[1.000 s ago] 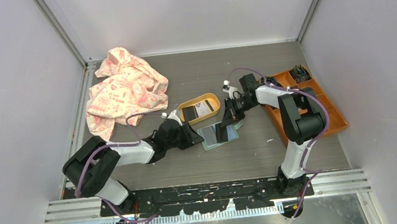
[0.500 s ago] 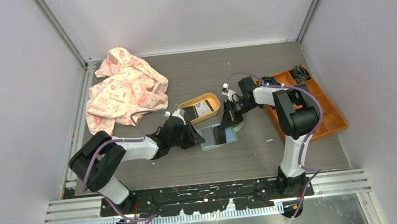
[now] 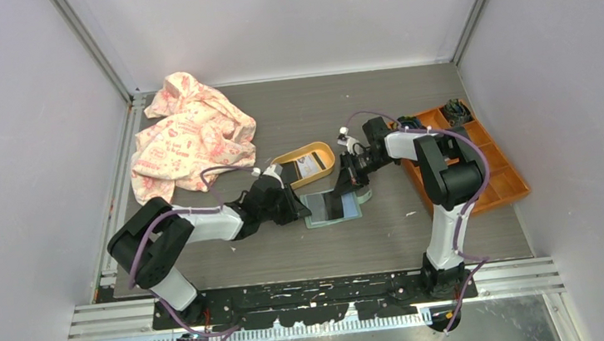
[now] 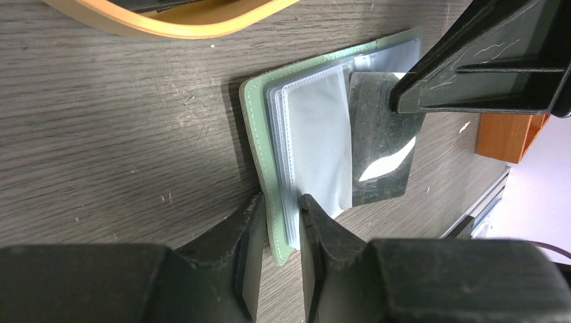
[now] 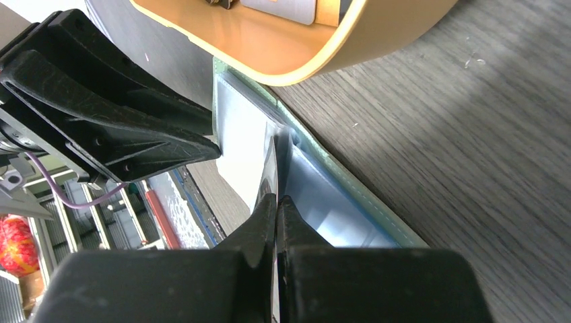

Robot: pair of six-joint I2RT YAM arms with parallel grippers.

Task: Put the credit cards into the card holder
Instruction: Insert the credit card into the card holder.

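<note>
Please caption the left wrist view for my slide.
Left gripper straddles the flat green card holder; right gripper holds a black plastic card over it.

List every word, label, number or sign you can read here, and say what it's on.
Nothing is legible.
Pink printed cloth: print too small to read.
White card in the yellow tray: dark marks, too small to read.
Card holder and dark card: no text shows.

A pink cloth (image 3: 187, 140) lies back left, yellow oval tray (image 3: 332, 158) mid-table, orange compartment box (image 3: 504, 176) right.
</note>
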